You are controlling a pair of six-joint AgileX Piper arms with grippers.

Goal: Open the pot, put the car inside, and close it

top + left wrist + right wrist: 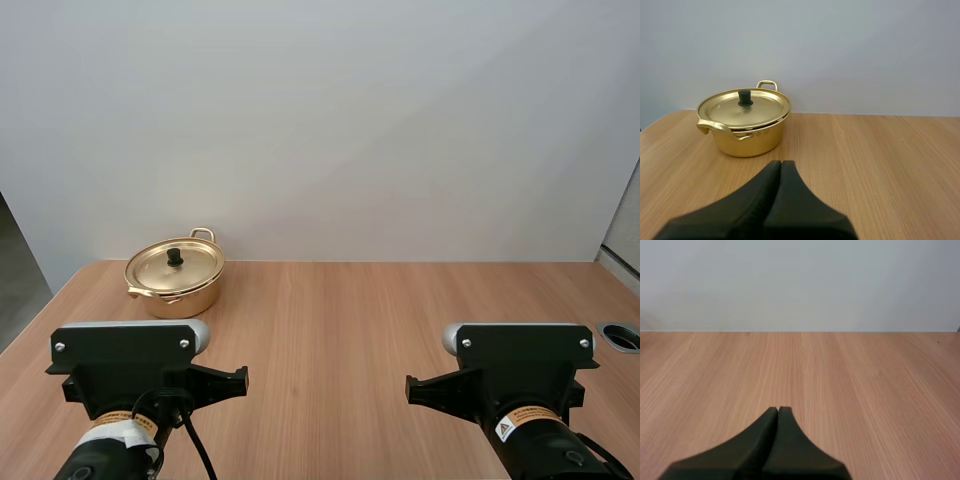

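A gold pot [176, 279] with two handles stands at the far left of the wooden table, its lid [174, 265] on, with a black knob [175, 256] in the middle. In the left wrist view the same pot [745, 127] sits ahead of my left gripper [780, 164], some way off. The left fingers lie together as one dark wedge, shut on nothing. My right gripper [778, 410] is also shut on nothing, pointing over bare table. Both arms sit at the near edge in the high view.
The wooden table [350, 320] stretches wide between the pot and the right side. A round grey cable port [622, 336] is set into the table at the far right edge. A plain white wall stands behind.
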